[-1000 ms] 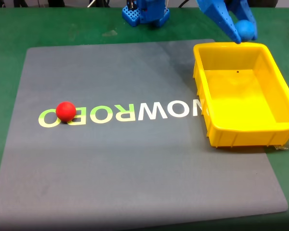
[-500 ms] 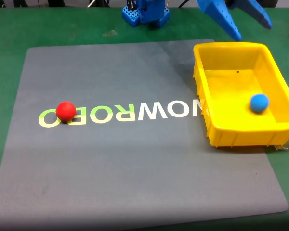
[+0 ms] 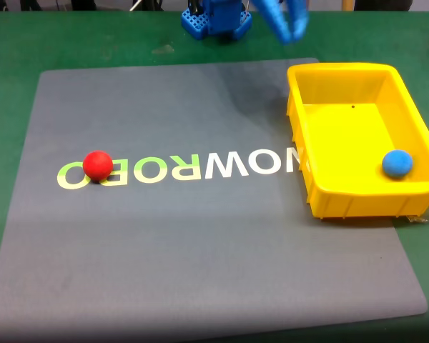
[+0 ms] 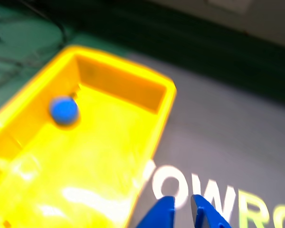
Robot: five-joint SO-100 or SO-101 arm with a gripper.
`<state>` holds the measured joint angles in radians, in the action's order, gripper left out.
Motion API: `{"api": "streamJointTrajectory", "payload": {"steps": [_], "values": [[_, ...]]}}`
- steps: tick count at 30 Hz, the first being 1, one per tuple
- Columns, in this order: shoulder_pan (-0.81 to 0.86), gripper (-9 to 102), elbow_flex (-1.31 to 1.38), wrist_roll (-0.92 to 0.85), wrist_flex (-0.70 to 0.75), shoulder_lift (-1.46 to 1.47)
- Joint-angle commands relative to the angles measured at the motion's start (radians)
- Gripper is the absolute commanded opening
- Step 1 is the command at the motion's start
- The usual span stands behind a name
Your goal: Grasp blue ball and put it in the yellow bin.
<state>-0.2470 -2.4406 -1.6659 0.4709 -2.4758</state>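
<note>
The blue ball (image 3: pixel 397 163) lies loose inside the yellow bin (image 3: pixel 297 128), near its front right corner in the fixed view. In the wrist view the blue ball (image 4: pixel 63 110) rests against the far left wall of the yellow bin (image 4: pixel 152 142). My blue gripper (image 3: pixel 293 32) hangs high at the back, left of the bin's rear corner and clear of it. Its fingertips (image 4: pixel 164 209) rise from the bottom edge of the wrist view over the mat lettering. The gripper (image 4: pixel 183 202) is shut with only a thin slit between the tips, holding nothing.
A red ball (image 3: pixel 97 165) sits on the green-yellow lettering at the left of the grey mat (image 3: pixel 200 243). The arm's blue base (image 3: pixel 216 20) stands at the back on the green table (image 3: pixel 7 64). The bin fills the mat's right side.
The blue ball dropped from the gripper into the bin and rolled to its front right corner. The gripper swung left away from the bin and its fingers came together.
</note>
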Motion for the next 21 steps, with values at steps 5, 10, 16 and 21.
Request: {"api": "streamJointTrajectory", "payload": {"steps": [5, 10, 16, 21], "values": [[0.112, 0, -0.4, -0.051, 0.078, -0.41], [0.161, 0, -0.502, -0.02, 0.236, -0.537], [0.195, 0, -0.577, 0.002, 0.331, -0.65], [0.219, 0, -0.612, 0.005, 0.437, -0.741]]}}
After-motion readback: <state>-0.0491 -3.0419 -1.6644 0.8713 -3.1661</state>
